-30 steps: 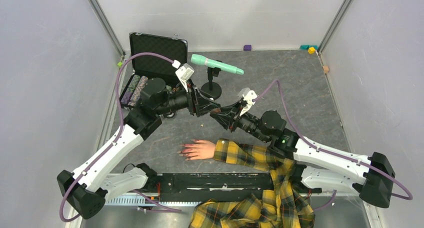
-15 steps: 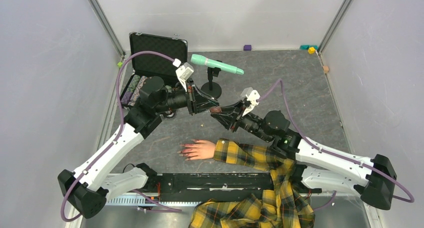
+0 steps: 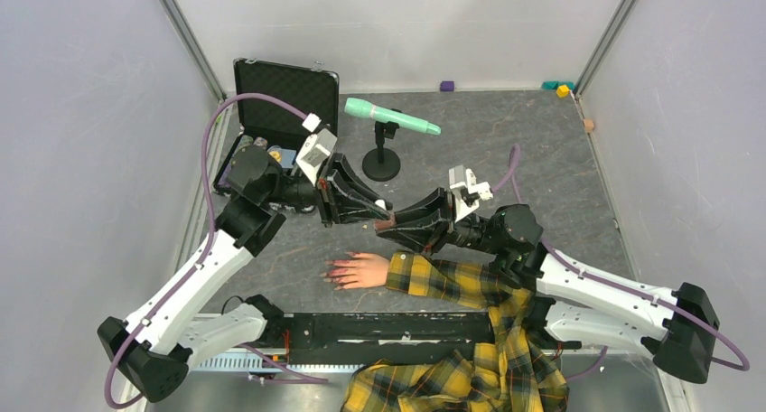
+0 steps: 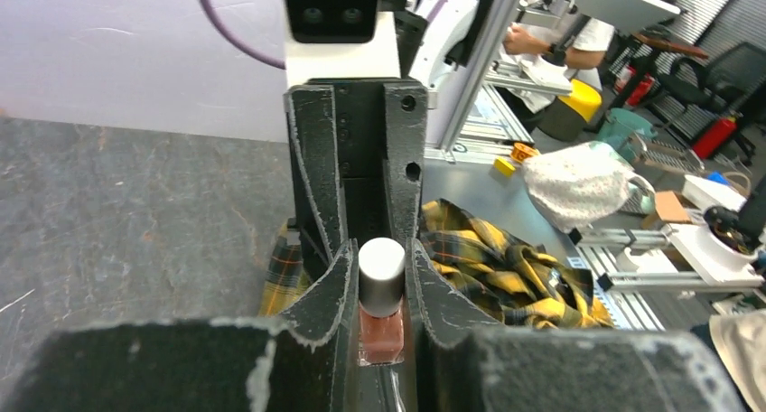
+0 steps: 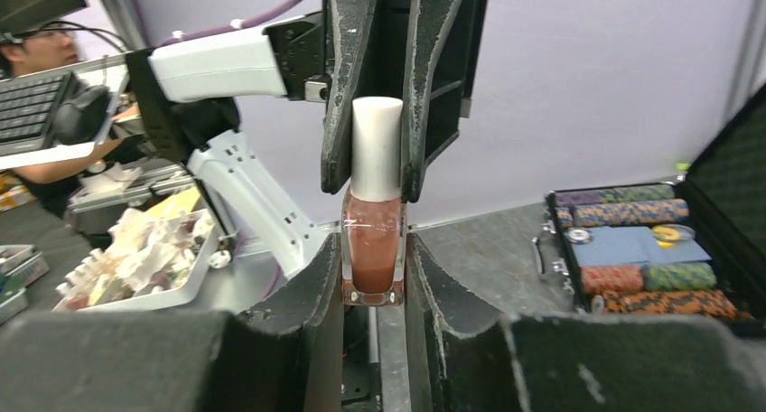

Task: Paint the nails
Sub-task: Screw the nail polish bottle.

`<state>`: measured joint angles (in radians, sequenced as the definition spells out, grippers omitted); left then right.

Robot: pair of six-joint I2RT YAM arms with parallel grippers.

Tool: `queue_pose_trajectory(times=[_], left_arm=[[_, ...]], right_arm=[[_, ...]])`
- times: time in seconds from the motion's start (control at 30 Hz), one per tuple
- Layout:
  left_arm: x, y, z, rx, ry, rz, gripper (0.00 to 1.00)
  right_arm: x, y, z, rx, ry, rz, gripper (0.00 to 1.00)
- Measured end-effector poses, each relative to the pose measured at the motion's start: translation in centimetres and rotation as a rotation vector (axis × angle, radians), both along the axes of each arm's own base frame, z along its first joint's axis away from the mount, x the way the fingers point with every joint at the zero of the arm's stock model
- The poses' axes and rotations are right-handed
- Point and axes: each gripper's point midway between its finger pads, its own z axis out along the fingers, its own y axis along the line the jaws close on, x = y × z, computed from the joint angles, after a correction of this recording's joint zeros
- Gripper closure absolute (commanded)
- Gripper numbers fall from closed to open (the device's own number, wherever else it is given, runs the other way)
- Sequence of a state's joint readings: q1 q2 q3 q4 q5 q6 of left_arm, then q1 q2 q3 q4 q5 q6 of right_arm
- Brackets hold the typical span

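Observation:
The mannequin hand (image 3: pixel 363 269) lies palm down near the front, with glossy red-pink nails (image 3: pixel 335 273) pointing left and a yellow plaid sleeve (image 3: pixel 443 281). Above it my two grippers meet tip to tip. Between them is a small polish bottle (image 3: pixel 383 214) of brownish glass with a white cap. My left gripper (image 3: pixel 368 206) is shut on the cap (image 5: pixel 376 148), also seen in the left wrist view (image 4: pixel 381 263). My right gripper (image 3: pixel 396 223) is shut on the glass body (image 5: pixel 372 249). The bottle is held off the table, behind the hand.
An open black case (image 3: pixel 282 94) with poker chips (image 5: pixel 632 240) stands at the back left. A mint microphone (image 3: pixel 390 118) on a black stand (image 3: pixel 381 163) is behind the grippers. Small coloured blocks (image 3: pixel 562 88) lie along the back wall. Plaid cloth (image 3: pixel 452 385) hangs over the front edge.
Both grippers, still joined at the bottle, have shifted slightly toward the near edge and tilted. The left wrist swung left and the right wrist moved right.

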<state>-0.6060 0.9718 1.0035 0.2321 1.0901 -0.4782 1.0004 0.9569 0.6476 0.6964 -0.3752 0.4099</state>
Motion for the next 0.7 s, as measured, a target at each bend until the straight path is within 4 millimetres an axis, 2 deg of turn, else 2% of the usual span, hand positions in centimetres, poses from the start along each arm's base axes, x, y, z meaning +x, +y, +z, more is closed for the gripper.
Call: queue_pose_trajectory(times=[0.1,0.13,0.17,0.23,0.33,0.37,0.57,0.7], left_arm=[[-1.0,0.2,0.1,-0.002,-0.019,-0.047,0.93],[-1.2,0.2,0.2,-0.002,-0.023,-0.058,0.90],[-1.4,0.3,0.2,-0.002,-0.029,-0.068,0.81],[-1.8,0.3,0.2,-0.003,-0.037,-0.085,0.37],[-2.7,0.4,0.1,0.006,-0.031,-0.123,0.07],[-3.0,0.4,0.0,0.012,-0.025,-0.134,0.01],[-3.9,0.8,0.0,0.021,-0.016,-0.155,0.00],[-3.1,0.8,-0.1,0.021,-0.009,-0.078,0.00]], right_arm=[[-1.0,0.2,0.1,0.006,-0.004,0.056,1.00],[-1.2,0.2,0.2,0.008,-0.005,0.070,1.00],[-1.4,0.2,0.2,0.008,-0.007,0.080,1.00],[-1.8,0.2,0.2,0.010,-0.010,0.102,1.00],[-1.9,0.2,0.4,0.019,-0.014,0.112,1.00],[-1.9,0.2,0.5,0.021,-0.015,0.112,1.00],[-1.9,0.2,0.5,0.021,-0.019,0.110,1.00],[-1.8,0.2,0.4,0.016,-0.022,0.103,1.00]])
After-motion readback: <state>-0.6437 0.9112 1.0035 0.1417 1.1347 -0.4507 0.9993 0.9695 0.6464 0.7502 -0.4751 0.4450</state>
